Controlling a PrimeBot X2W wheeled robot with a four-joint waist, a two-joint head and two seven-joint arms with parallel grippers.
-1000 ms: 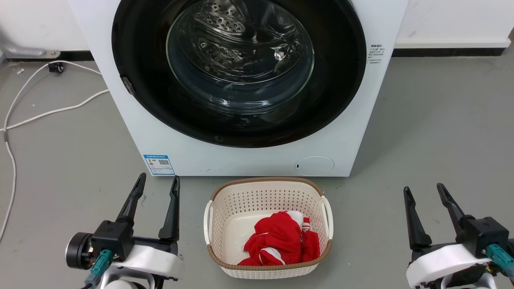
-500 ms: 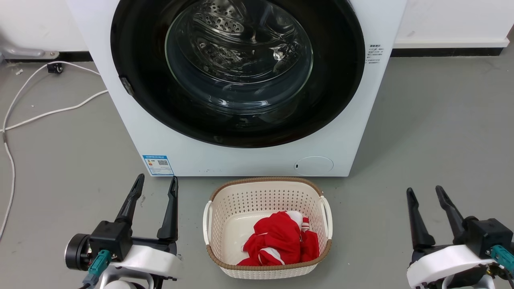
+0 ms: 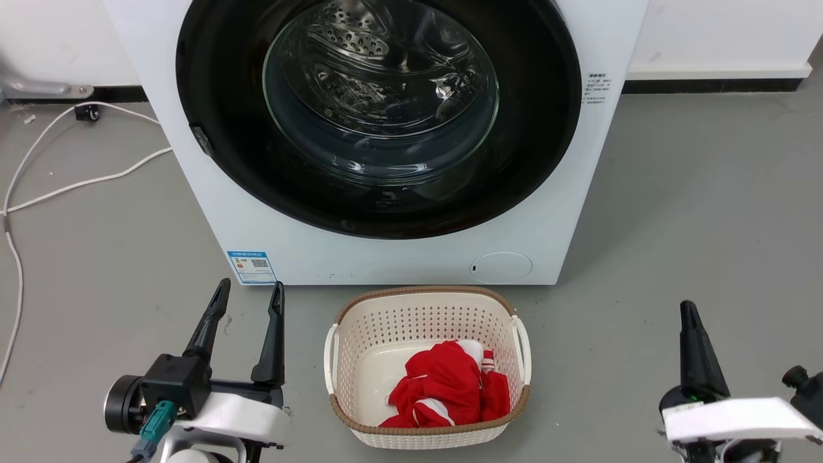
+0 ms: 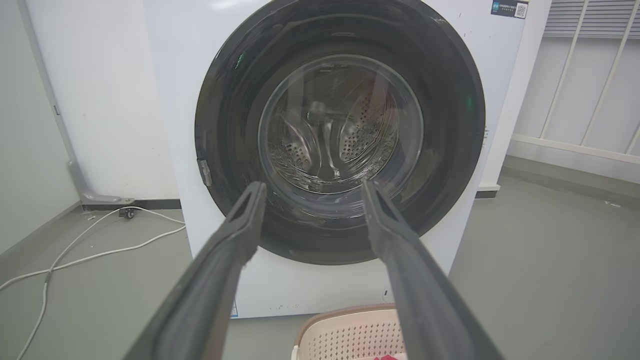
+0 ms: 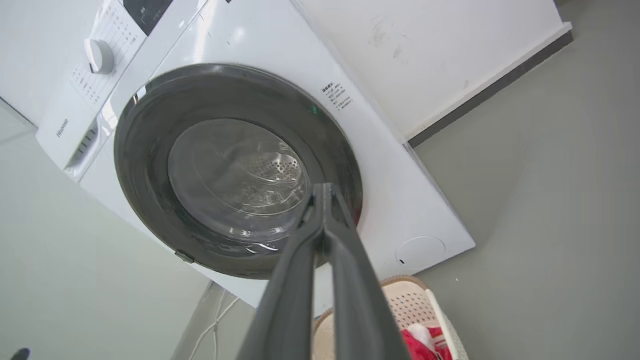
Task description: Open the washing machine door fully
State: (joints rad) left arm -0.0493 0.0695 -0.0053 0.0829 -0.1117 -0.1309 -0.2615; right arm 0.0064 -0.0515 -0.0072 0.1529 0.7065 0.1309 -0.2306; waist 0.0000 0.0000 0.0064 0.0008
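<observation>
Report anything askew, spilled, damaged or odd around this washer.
Little stands out. The large round glossy black washing machine door sits shut, flush and undamaged. The cream perforated plastic basket stands upright, red cloth inside, nothing spilled. Only a loose white cable straggles across the grey floor.

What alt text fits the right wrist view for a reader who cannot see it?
The washing machine door, a glossy black disc with a clear glass centre, sits closed on the white washer, seen tilted. The shut right tool points toward the door's rim. A laundry basket holding red cloth sits at the bottom edge.
</observation>
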